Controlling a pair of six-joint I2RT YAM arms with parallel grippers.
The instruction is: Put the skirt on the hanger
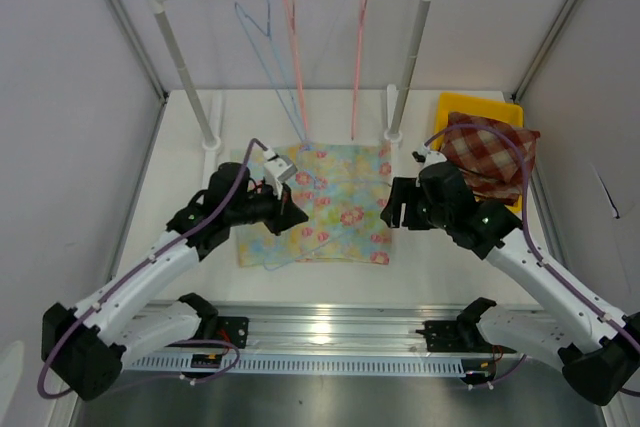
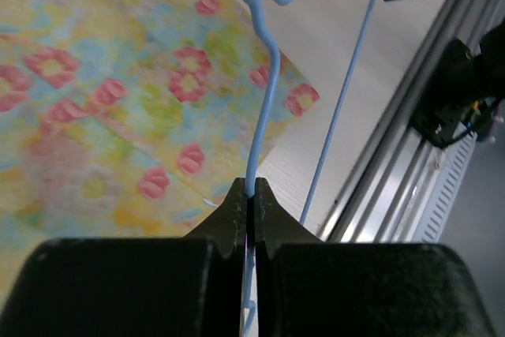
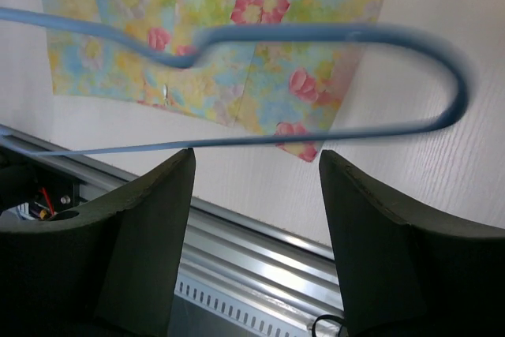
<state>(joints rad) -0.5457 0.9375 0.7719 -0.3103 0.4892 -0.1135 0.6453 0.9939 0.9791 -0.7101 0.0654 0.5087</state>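
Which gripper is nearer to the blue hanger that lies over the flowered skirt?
Left. The left gripper is shut on the wire of the blue hanger. The right gripper is open, with the hanger's rounded end just in front of its fingers, not gripped.

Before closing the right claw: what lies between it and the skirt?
The rounded end of the blue hanger crosses between the right claw and the skirt; see right wrist view.

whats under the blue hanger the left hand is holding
The floral skirt lies flat beneath the blue hanger, with bare table past its corner. The left hand pinches the wire. Whatever lies under the skirt is covered.
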